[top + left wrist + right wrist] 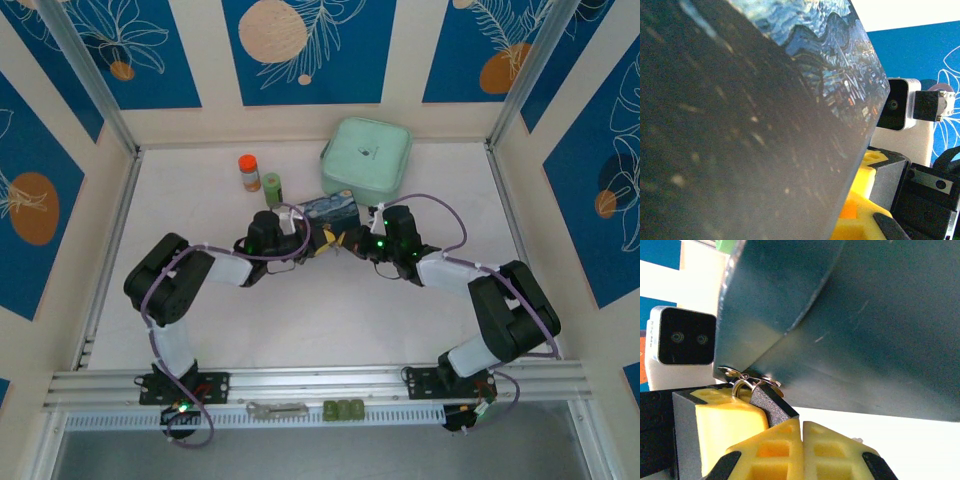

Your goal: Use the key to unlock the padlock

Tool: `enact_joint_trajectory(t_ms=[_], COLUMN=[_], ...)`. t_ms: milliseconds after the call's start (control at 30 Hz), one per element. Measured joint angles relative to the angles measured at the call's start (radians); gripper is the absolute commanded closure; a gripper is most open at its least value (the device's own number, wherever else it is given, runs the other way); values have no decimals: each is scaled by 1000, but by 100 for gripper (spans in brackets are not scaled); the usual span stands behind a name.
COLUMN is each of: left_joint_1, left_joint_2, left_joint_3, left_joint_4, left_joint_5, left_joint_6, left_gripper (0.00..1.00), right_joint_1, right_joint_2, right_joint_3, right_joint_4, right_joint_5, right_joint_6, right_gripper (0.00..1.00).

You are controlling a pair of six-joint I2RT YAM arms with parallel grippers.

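- Padlock [742, 385]: its silvery shackle hooks through the metal loops [771, 381] at the corner of the painted tin [865, 315]. It stands out from between the tips of the left gripper [747, 397], and the fingers hide only part of the dark body.
- Left gripper [322, 243]: closed on the padlock, just under the tin's near edge.
- Right gripper [802, 435]: yellow fingers [835, 450] pressed together. Its tips are just beside the left gripper and the shackle, and the two grippers face each other.
- Tin [335, 208]: in the middle of the table [330, 330], nearer the far edge; the left wrist view shows its blue painted lid [840, 60] at a slant.
- Room to move: a mint-green case [367, 155] sits close behind the tin at the far edge. An orange-capped bottle [249, 172] and a green bottle [272, 185] stand left of the tin. White surface lies open from the grippers to the near edge.
- Near rail [320, 385]: a flat metal tool [275, 408] and a row of green pieces [343, 410] lie just in front of it.
- Surroundings: cream walls with blue panels [310, 50] showing white leaves and orange discs.
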Motion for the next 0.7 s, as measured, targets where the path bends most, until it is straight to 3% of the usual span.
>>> enact_joint_trajectory(t_ms=[200, 267, 400, 567, 700], left_joint_1=[-8, -8, -13, -39, -40], left_joint_2=[-1, -3, -9, -16, -17], left_joint_3=[24, 31, 33, 35, 40], left_joint_4=[-40, -48, -67, -116, -143], left_joint_5=[5, 4, 21, 59, 74], left_joint_6=[19, 29, 41, 64, 80], left_gripper=[100, 100, 100, 100, 100], right_joint_1=[-20, -31, -39, -42, 12], right_joint_2=[2, 1, -56, -159, -178], right_joint_3=[-1, -4, -8, -5, 28], right_joint_4=[0, -10, -88, -99, -217], right_joint_5=[-38, -37, -32, -82, -24], right_joint_6=[6, -1, -45, -107, -231], right_gripper=[65, 61, 57, 60, 63])
